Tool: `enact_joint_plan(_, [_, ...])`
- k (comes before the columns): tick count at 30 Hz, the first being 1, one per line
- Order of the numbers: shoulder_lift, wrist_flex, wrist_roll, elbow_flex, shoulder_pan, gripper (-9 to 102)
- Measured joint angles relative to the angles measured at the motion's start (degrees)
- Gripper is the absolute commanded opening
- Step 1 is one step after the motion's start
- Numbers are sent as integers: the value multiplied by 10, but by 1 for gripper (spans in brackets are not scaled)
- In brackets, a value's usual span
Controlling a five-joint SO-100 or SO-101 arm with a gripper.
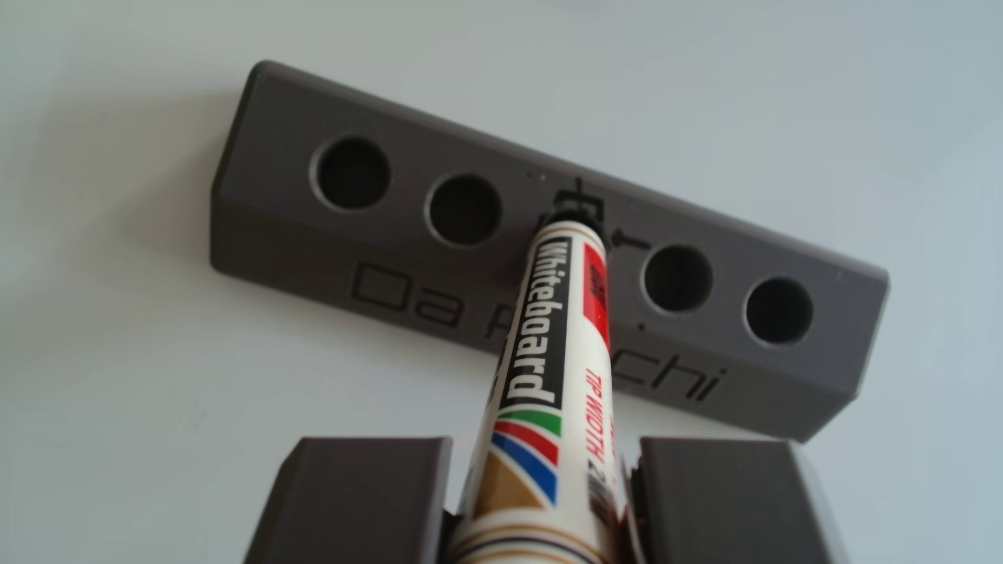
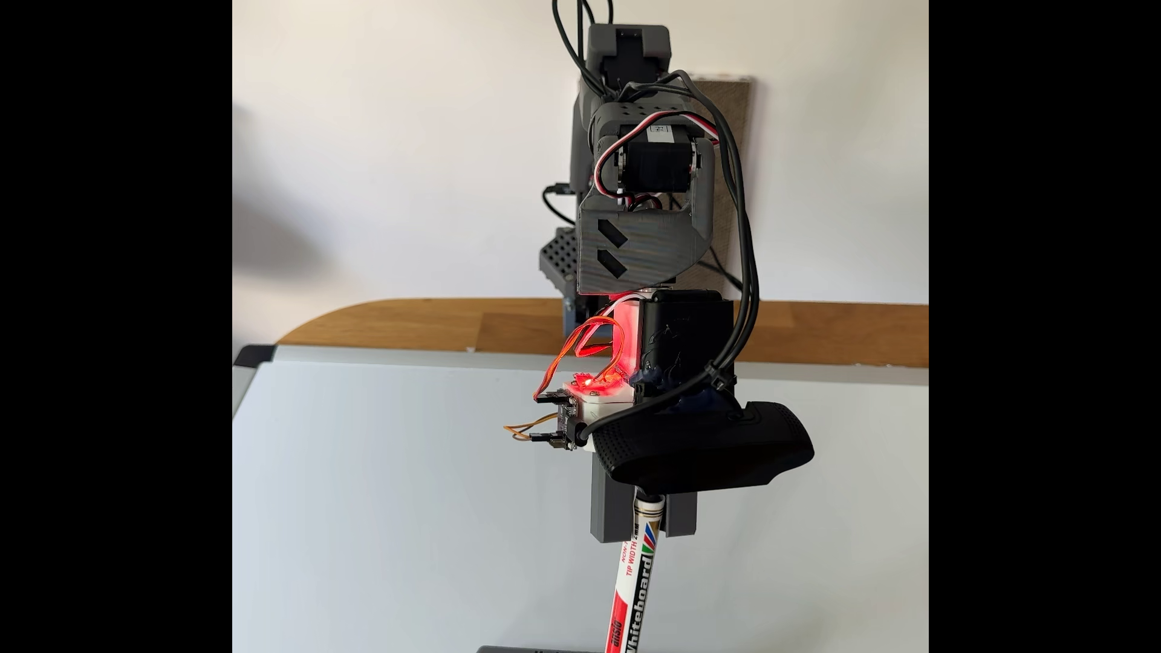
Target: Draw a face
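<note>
Grey plastic tool (image 1: 543,510) is open around a white cylindrical whiteboard marker (image 1: 548,347), its two blocky fingers (image 1: 353,504) on either side of the barrel low in the other view. The marker's tip end sits in the middle socket of a long grey plastic pen holder (image 1: 347,255) with four open round holes and lettering engraved along its front face. The holder lies on a pale whiteboard surface (image 1: 135,379). In the fixed view the tool (image 2: 641,534) points down with the marker (image 2: 636,590) sloping below it, and a black webcam (image 2: 703,446) is strapped just above the fingers. Behind the whiteboard surface (image 2: 389,502) runs a wooden tabletop edge (image 2: 440,323).
</note>
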Motion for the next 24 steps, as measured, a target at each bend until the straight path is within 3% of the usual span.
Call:
enact_joint_plan(6, [0, 0, 0, 0, 0, 37])
enact_joint_plan(11, [0, 11, 0, 0, 0, 28])
enact_joint_plan(24, [0, 14, -12, 0, 0, 19])
